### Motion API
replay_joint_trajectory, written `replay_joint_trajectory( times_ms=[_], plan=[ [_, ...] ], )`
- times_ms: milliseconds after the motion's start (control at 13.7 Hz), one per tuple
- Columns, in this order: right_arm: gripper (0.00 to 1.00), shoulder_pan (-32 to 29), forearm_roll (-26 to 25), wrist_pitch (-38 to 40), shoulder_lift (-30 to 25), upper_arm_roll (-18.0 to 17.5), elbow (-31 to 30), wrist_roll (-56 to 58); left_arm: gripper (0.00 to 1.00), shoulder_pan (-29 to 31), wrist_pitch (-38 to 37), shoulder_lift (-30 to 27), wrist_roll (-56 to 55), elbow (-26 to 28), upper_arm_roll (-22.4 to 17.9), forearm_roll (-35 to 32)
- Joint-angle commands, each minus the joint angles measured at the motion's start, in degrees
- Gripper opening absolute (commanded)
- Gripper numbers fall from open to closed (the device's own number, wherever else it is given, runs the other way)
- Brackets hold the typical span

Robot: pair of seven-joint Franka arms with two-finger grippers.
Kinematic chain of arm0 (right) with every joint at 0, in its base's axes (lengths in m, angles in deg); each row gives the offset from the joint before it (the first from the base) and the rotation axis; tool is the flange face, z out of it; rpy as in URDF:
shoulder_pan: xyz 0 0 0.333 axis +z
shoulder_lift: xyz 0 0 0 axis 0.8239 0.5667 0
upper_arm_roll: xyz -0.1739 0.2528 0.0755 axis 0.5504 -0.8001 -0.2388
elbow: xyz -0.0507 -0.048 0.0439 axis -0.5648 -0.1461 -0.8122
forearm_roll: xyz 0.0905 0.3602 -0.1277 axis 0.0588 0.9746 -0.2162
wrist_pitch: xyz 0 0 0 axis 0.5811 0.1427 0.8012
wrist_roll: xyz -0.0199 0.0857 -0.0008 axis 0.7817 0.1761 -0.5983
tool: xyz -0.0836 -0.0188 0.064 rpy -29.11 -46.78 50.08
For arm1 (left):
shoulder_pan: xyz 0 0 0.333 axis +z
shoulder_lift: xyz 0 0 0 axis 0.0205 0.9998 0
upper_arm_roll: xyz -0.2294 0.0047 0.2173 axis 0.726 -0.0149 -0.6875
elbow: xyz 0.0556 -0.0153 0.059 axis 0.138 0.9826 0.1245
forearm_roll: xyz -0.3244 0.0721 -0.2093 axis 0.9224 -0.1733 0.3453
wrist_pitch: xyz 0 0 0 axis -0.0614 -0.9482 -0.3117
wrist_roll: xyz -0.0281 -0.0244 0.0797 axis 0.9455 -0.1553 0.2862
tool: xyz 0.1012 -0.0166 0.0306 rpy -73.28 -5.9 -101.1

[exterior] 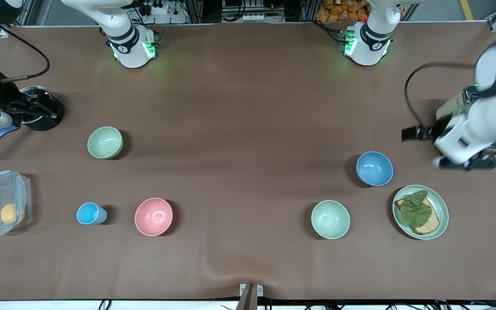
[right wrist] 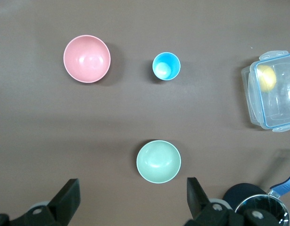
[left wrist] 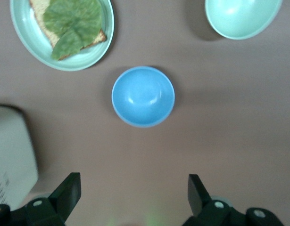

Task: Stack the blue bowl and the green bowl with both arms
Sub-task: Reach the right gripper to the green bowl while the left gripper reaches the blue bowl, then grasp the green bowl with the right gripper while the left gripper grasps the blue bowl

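Your blue bowl [exterior: 374, 168] sits on the worktop [exterior: 248, 107] beside the sandwich plate [exterior: 443, 202], the green bowl [exterior: 105, 142] toward the right arm's end. Both look light, stiff, slick: pinch a rim. Left gripper [left wrist: 132, 197] hovers near blue, right gripper [right wrist: 133, 197] near green, jaws apart

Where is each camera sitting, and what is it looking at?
Front view: high across the table, facing both robots' bases; both arms show.
Left wrist view: on the left arm's wrist, looking down at the blue bowl; the open left gripper, over the table's left-arm end, shows.
Right wrist view: on the right arm's wrist, looking down at the green bowl; the open right gripper, over the right-arm end, shows.
Shared: front and left wrist views both show the blue bowl and the sandwich plate.
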Motion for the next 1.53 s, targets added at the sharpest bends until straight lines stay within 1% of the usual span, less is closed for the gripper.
replay_joint_trajectory(
  times_ms=[0,73,146,291,364,510,583,656,801,947,1093,1238,1311,1384,1457],
  plan=[
    [1.00,-1.67,-0.99,1.27,0.98,-0.01,-0.76,2.73,1.00,0.30,12.36,0.95,0.08,8.90,0.23,-1.90],
    [1.00,-2.81,-0.73,1.18,1.15,0.08,-2.26,4.74,1.00,1.34,16.24,1.21,0.08,11.55,0.23,-1.90],
    [1.00,-4.30,-0.29,0.66,1.07,0.16,-4.79,6.42,1.00,2.66,18.89,2.26,0.08,12.71,0.32,-1.90],
    [1.00,-7.11,-0.02,-2.14,0.98,0.25,-10.07,8.80,1.00,2.76,20.58,6.03,0.17,12.37,0.24,-1.81],
    [1.00,-8.52,-0.02,-4.25,0.98,0.25,-12.27,9.76,0.98,2.76,21.45,7.44,0.17,12.45,0.23,-1.81],
    [1.00,-10.72,-0.02,-9.86,0.45,0.25,-17.89,12.57,0.97,2.59,21.73,8.77,0.17,12.72,0.23,-1.99],
    [1.00,-12.04,0.67,-13.11,0.45,0.25,-20.87,14.15,0.97,2.41,21.73,9.03,0.17,12.81,0.23,-1.99],
    [1.00,-12.66,2.51,-15.67,0.54,0.60,-23.08,15.74,0.97,2.41,21.81,9.21,0.26,12.89,0.23,-1.99],
    [1.00,-13.37,3.14,-23.04,0.80,2.62,-28.87,20.21,0.97,2.50,21.99,9.99,0.26,12.89,0.23,-1.99],
    [1.00,-13.63,3.93,-30.08,0.89,3.15,-34.50,21.46,0.97,2.67,23.22,11.31,0.26,12.89,0.15,-3.38],
    [1.00,-13.72,5.33,-34.04,1.85,3.24,-37.24,21.55,0.97,2.67,24.18,12.63,0.26,12.89,0.15,-4.18],
    [1.00,-13.98,6.21,-36.51,3.25,3.24,-38.65,21.46,0.97,2.76,24.89,13.86,0.26,12.89,0.15,-5.14],
    [1.00,-14.16,8.83,-37.31,4.22,3.24,-39.01,21.55,0.97,2.76,24.89,14.48,0.26,12.89,0.15,-6.19],
    [1.00,-14.25,9.99,-38.45,5.36,3.24,-39.18,21.81,0.93,2.85,24.98,14.83,0.26,12.89,0.15,-6.55],
    [0.99,-14.25,10.17,-40.63,5.89,3.24,-40.32,22.08,0.82,3.20,25.41,15.27,0.26,12.81,0.23,-6.64]
  ],
)
